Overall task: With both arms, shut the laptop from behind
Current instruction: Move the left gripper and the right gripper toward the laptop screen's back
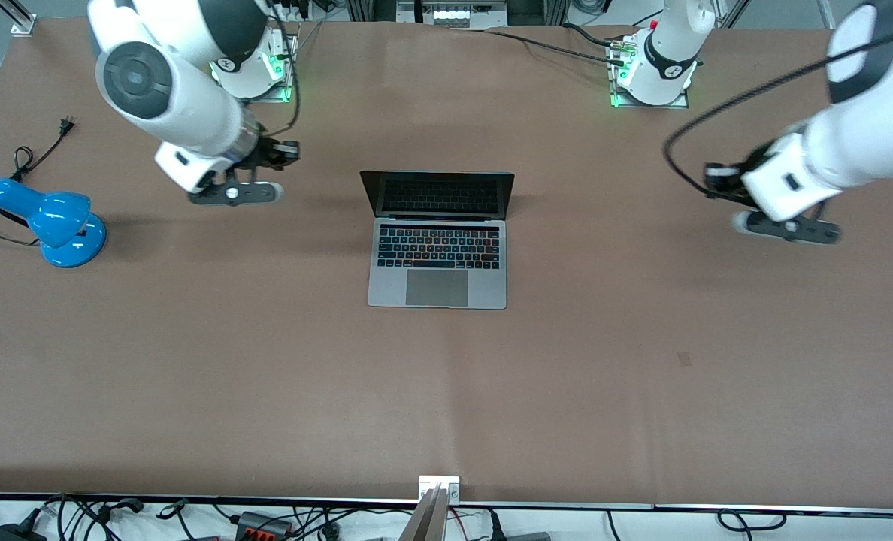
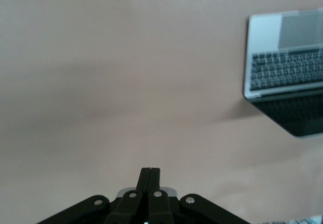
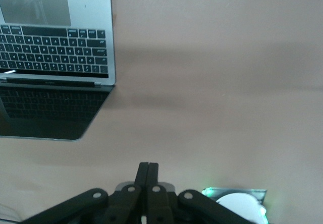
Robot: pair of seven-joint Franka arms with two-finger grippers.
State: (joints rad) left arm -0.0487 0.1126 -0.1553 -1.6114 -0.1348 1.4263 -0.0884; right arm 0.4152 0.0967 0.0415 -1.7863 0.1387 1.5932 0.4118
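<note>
The silver-grey laptop (image 1: 437, 248) stands open at the table's middle, with its dark screen upright on the side toward the arm bases and its trackpad toward the front camera. It also shows in the left wrist view (image 2: 285, 67) and in the right wrist view (image 3: 55, 47). My right gripper (image 1: 234, 193) hangs over bare table beside the laptop, toward the right arm's end; it is shut and empty (image 3: 148, 164). My left gripper (image 1: 788, 228) hangs over bare table well off toward the left arm's end; it is shut and empty (image 2: 150, 169). Neither gripper touches the laptop.
A blue desk lamp (image 1: 56, 222) with a black cord and plug (image 1: 65, 126) lies at the right arm's end of the table. The arm bases (image 1: 649, 79) glow green along the table's top edge. The table is a brown mat (image 1: 446, 391).
</note>
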